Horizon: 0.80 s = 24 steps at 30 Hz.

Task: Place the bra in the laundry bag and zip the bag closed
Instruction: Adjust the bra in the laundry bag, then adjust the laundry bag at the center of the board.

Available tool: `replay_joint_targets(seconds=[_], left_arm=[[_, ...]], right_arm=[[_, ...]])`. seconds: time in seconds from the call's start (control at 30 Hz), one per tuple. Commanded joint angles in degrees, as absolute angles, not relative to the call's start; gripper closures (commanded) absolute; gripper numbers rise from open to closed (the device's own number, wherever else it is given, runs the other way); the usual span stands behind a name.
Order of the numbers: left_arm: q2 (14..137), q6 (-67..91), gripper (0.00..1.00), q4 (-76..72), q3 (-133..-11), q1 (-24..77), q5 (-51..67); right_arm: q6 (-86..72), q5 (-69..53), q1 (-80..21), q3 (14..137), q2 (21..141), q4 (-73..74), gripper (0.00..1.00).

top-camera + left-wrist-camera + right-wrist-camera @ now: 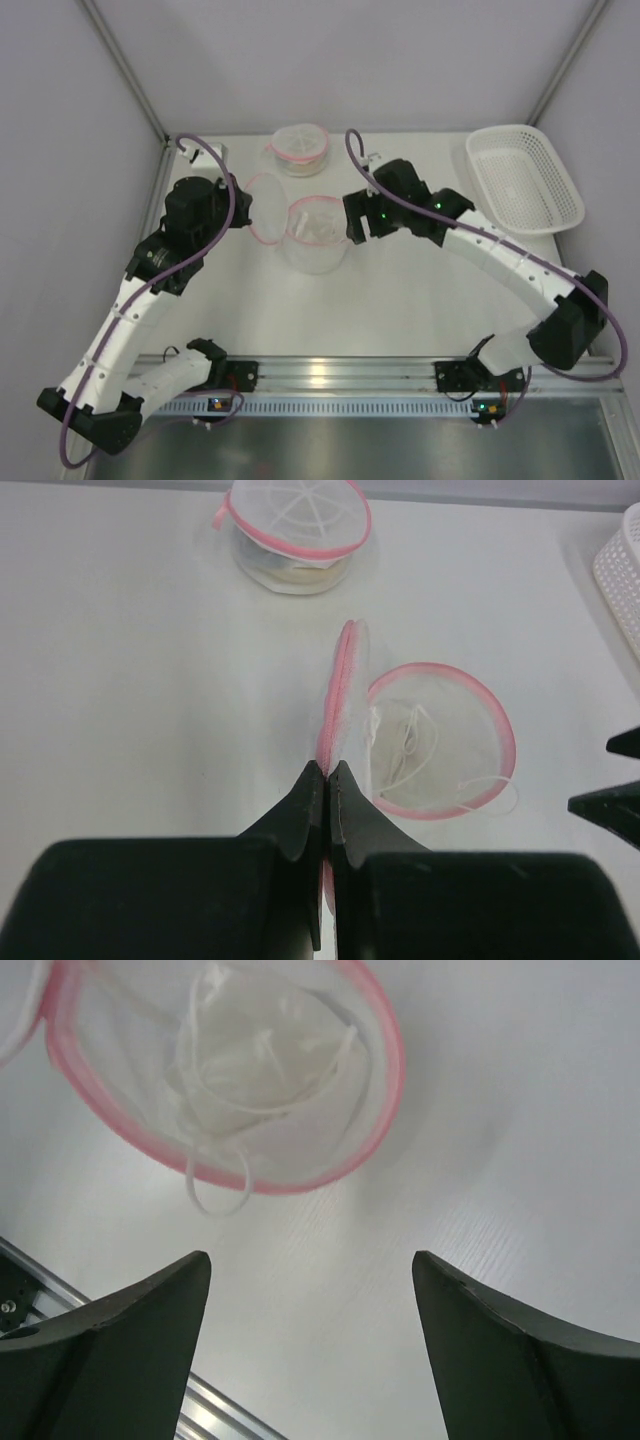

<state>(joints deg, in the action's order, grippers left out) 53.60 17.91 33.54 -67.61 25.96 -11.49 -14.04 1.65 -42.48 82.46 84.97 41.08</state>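
Note:
The laundry bag is a round white mesh pouch with a pink rim, standing open at the table's middle. Its hinged lid stands on edge, and my left gripper is shut on the lid's pink rim. The white bra lies bunched inside the bag, with one strap loop hanging out over the near rim. My right gripper hovers open just beside the bag with nothing between its fingers; in the top view it sits at the bag's right side.
A second pink-rimmed mesh bag, zipped shut with something inside, sits at the back. A white slotted basket stands at the back right. The metal rail runs along the near edge.

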Motion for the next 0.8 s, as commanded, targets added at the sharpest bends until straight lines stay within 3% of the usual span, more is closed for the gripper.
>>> replay_joint_targets(seconds=[0.0,0.1,0.17,0.27,0.43,0.77], left_arm=[[52.56,18.11,1.00,32.26,-67.94,25.75,-12.13],[52.38,18.19,1.00,32.17,-68.11,25.75,-11.78],[52.12,18.02,1.00,32.26,-68.47,25.75,-11.25],[51.33,18.28,1.00,32.26,-68.64,25.75,-9.58],[50.89,18.02,1.00,32.34,-67.85,25.75,-9.40],[50.89,17.31,1.00,32.34,-67.41,25.75,-10.63]], right_arm=[[-22.40,0.44,-42.19,70.60,75.88,31.23,0.18],[-27.48,0.96,-42.19,62.16,71.04,24.55,0.18],[-30.31,3.41,-42.19,58.03,69.09,21.02,0.28],[-31.64,8.41,-42.10,56.25,67.76,15.83,0.31],[-31.55,12.83,-42.10,59.67,74.08,12.14,0.29],[-30.23,16.88,-42.19,69.34,92.62,13.80,0.42]])
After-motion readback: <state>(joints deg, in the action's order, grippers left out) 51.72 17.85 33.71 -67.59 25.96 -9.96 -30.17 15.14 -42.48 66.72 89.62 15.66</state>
